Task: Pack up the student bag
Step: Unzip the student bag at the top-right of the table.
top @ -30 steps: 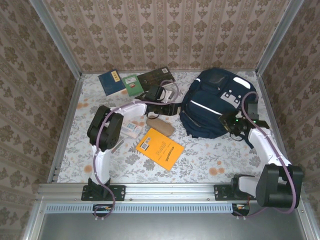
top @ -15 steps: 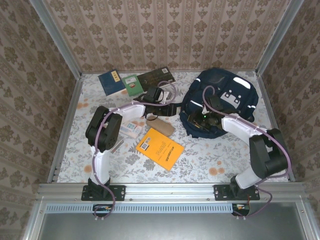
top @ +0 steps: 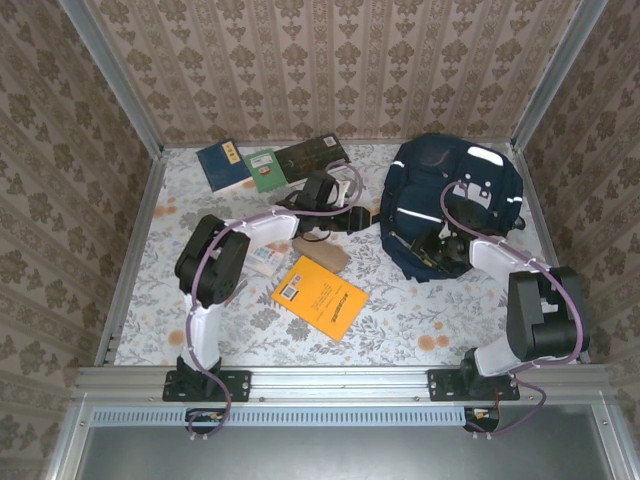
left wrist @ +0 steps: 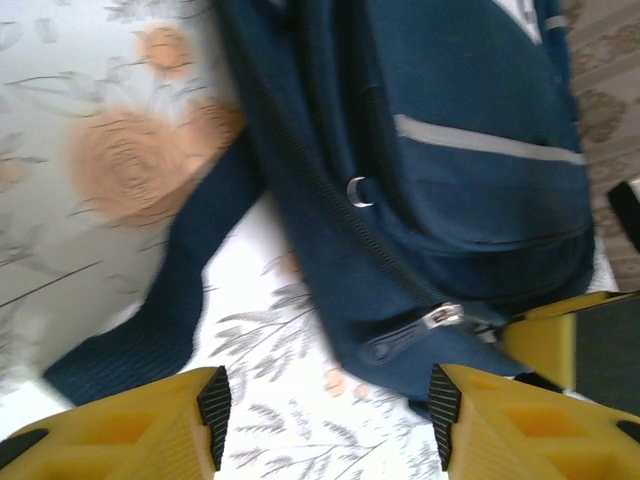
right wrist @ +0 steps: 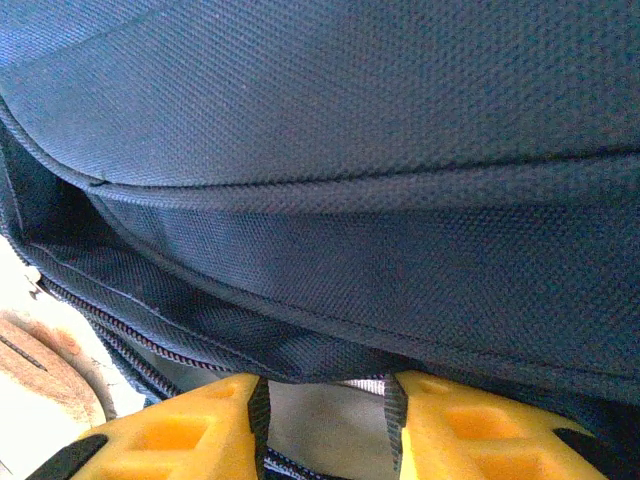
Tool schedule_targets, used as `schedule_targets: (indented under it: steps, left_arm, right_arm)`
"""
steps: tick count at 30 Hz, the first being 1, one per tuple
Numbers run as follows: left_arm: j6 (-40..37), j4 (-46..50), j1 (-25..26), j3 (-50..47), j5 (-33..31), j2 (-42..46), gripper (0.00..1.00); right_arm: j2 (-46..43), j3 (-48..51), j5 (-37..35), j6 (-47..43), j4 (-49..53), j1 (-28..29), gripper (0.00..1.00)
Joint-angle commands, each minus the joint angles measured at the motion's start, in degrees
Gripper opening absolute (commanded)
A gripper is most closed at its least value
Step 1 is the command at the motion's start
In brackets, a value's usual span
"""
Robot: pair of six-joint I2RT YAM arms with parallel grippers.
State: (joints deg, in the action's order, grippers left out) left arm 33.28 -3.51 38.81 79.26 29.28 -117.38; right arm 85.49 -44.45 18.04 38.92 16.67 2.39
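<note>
The student bag (top: 455, 190), at 2 o'clock on the table (top: 400, 320), has slid toward 3 o'clock as the right gripper (top: 428, 250) reaches its 7 o'clock opening, grip indeterminate, while the left gripper (top: 368, 215), spread and empty, nears the 9 o'clock strap (left wrist: 180, 290), which suggests the bag is being opened.
</note>
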Motion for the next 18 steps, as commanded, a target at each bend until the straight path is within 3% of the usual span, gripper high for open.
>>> schedule_targets:
  steps: [1,5,18]
  left_arm:
    - [7.35,-7.73,0.80,-1.28,4.50,-3.42,0.59]
    - [12.02,-12.99,1.90,-1.71,5.52,-5.84,0.60]
    - [17.08,-16.32,5.24,0.45,5.45,-11.10,0.59]
  right_arm:
    - [1.30,0.08,0.24,-0.42,1.70,0.09,0.39]
    - [1.43,-0.83,-0.25,-0.84,2.33,0.10,0.39]
    - [3.48,-2.40,0.25,-1.25,2.19,0.16,0.40]
